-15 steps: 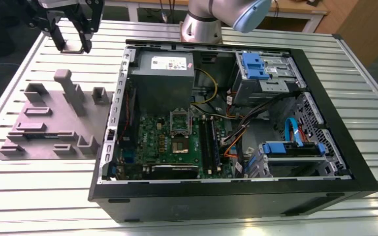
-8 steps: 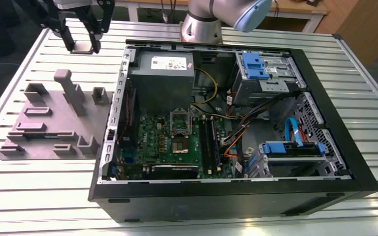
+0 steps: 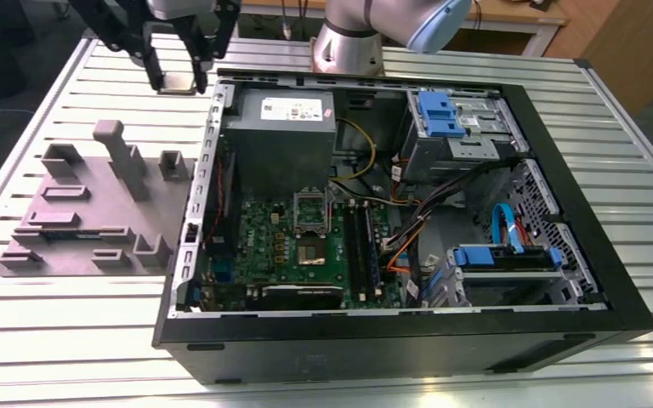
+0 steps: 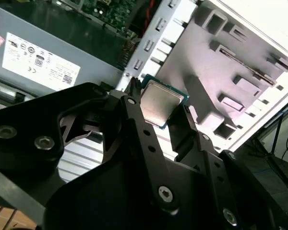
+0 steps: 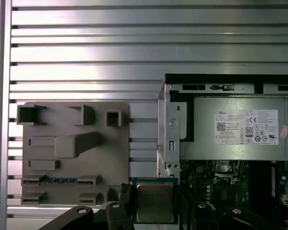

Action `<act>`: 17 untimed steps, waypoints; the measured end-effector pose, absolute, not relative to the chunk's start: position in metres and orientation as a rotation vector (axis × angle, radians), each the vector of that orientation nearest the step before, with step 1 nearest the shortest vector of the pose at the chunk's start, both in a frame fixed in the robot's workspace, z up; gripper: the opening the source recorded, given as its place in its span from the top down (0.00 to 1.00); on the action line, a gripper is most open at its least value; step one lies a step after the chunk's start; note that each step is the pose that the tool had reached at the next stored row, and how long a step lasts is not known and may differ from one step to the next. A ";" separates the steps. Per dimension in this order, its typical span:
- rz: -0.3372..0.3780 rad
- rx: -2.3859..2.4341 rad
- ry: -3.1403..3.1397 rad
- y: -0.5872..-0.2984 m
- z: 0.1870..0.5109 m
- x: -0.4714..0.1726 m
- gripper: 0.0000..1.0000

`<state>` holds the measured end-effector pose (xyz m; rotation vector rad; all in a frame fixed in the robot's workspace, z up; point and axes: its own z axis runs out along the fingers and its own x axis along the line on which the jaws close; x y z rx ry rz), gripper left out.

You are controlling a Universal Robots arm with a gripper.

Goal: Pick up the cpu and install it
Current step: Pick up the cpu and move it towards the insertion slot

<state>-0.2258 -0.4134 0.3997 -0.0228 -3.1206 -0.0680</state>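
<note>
The cpu [image 4: 159,101], a small square chip with a pale silver top and a green edge, is clamped between my black fingers [image 4: 132,106]. My gripper [image 3: 178,78] hangs high over the slatted table in the exterior view, just outside the computer case's far left corner, shut on the cpu [image 3: 177,83]. In the first wrist view the cpu [image 5: 154,201] hovers over the case's metal edge, between the grey fixture block and the green motherboard [image 3: 292,251]. The dark socket recess [image 3: 309,206] lies on that board, well apart from the chip.
The open black computer case [image 3: 576,212] holds a grey power supply with a white label [image 3: 279,127], cables and blue drive brackets [image 3: 440,115]. A grey fixture block [image 3: 88,217] with raised posts lies on the exterior view's left. The arm's base [image 3: 347,47] stands behind the case.
</note>
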 end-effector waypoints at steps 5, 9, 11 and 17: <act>-0.068 -0.023 -3.120 -0.413 0.399 -0.210 0.53; -0.068 -0.023 -3.120 -0.418 0.399 -0.209 0.53; -0.068 -0.023 -3.120 -0.425 0.398 -0.209 0.53; -0.068 -0.023 -3.120 -0.434 0.397 -0.205 0.53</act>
